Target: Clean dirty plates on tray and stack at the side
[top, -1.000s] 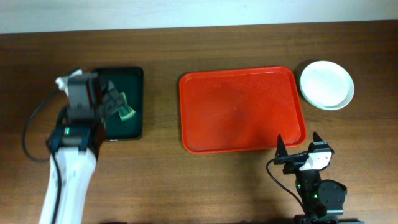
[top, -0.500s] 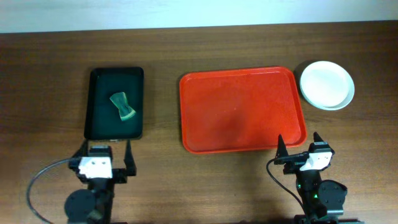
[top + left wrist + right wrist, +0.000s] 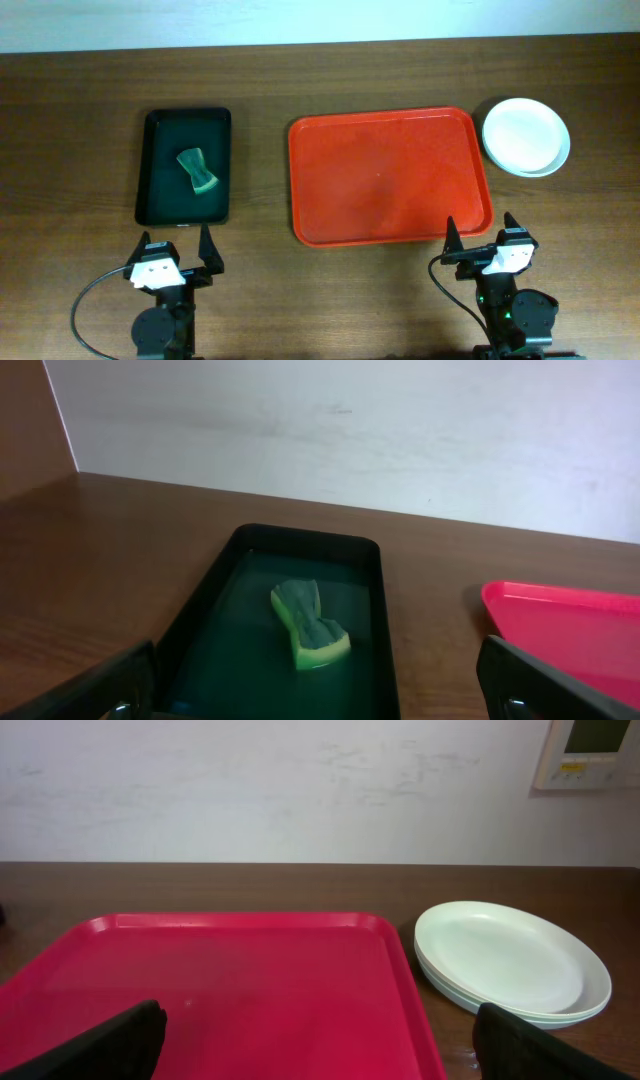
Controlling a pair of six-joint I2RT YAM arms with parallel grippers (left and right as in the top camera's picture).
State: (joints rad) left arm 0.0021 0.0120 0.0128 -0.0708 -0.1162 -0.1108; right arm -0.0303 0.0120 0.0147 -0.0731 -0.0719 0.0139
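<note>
The red tray lies bare in the middle of the table; it also shows in the right wrist view and at the right edge of the left wrist view. The plates sit stacked on the table right of the tray, a pale mint-white one on top. My left gripper is open and empty at the front left, below the black tray. My right gripper is open and empty at the tray's front right corner.
A black tray at the left holds a green sponge, seen also in the left wrist view. A white wall runs along the table's far edge.
My left arm pulled back from over the black tray to the front of the table, leaving the sponge in the tray. The right arm has not moved.
</note>
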